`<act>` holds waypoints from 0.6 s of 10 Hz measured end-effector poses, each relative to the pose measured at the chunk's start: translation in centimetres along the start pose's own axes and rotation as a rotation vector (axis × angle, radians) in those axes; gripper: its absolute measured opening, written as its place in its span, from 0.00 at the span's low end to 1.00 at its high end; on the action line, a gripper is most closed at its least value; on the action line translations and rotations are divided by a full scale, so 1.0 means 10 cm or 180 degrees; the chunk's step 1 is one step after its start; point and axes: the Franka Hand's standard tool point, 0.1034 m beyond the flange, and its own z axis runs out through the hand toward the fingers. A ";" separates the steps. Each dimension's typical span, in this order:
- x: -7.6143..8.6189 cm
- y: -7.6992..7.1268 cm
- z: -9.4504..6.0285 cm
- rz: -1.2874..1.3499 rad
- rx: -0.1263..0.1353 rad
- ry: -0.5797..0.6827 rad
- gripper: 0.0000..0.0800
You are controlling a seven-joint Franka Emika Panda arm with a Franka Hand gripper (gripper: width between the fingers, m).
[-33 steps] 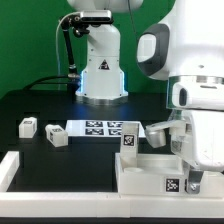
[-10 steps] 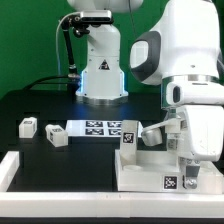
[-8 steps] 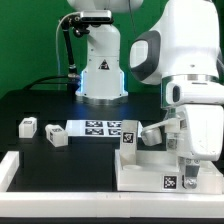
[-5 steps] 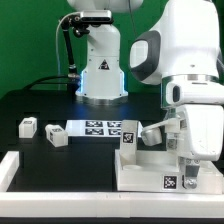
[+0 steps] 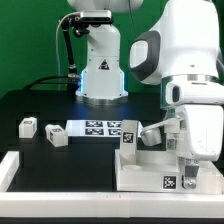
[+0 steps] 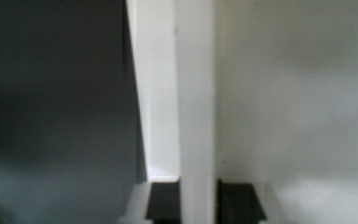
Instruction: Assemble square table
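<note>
The square table top (image 5: 140, 182) lies rim up in front of the marker board (image 5: 100, 128), off the board's end on the exterior view's right. My gripper (image 6: 197, 202) is closed down narrow on a thin white edge (image 6: 176, 100). I take that edge for the top's raised rim, and the exterior view shows my fingers astride it.

One tagged leg (image 5: 129, 138) stands touching the top's far corner, just beside that same end of the board. I can't tell whether it is fixed. Two more legs (image 5: 28, 126) (image 5: 57, 137) sit loose off the board's opposite end. The fourth I can't pick out for certain.

As I judge it, we are early: the top is being positioned, and fitting the legs remains.
</note>
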 end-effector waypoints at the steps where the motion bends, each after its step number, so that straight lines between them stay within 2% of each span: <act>1: 0.05 -0.10 -0.01 -0.0047 0.0023 -0.0007 0.11; 2: 0.04 -0.15 -0.02 -0.0081 0.0042 -0.0032 0.11; 6: 0.02 -0.13 -0.01 -0.0071 0.0035 -0.0036 0.11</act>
